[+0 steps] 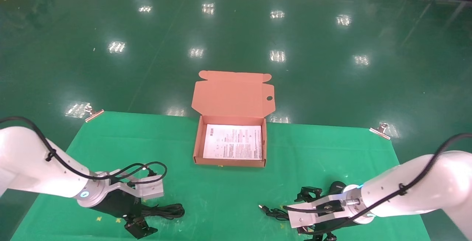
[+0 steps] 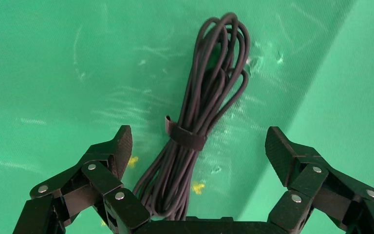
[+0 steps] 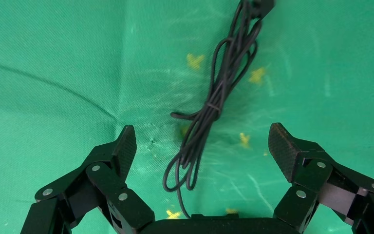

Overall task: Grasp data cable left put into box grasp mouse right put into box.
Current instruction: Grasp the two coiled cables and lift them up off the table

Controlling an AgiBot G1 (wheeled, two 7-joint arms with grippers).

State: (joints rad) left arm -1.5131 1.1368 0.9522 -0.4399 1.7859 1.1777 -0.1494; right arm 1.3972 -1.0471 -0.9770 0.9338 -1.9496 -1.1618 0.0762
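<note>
Left wrist view: strap-bound black data cable lies looped.

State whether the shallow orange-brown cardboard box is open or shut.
Open. The shallow orange-brown cardboard box has its tabbed lid standing back, exposing the white printed sheet inside.

1. Table under a green cloth, clipped at both far corners.
2. Open box at centre far, lid up, white sheet inside.
3. Data cable bundled at near left.
4. Mouse at near right, its cord trailing left.
5. Small yellow marks near both.
</note>
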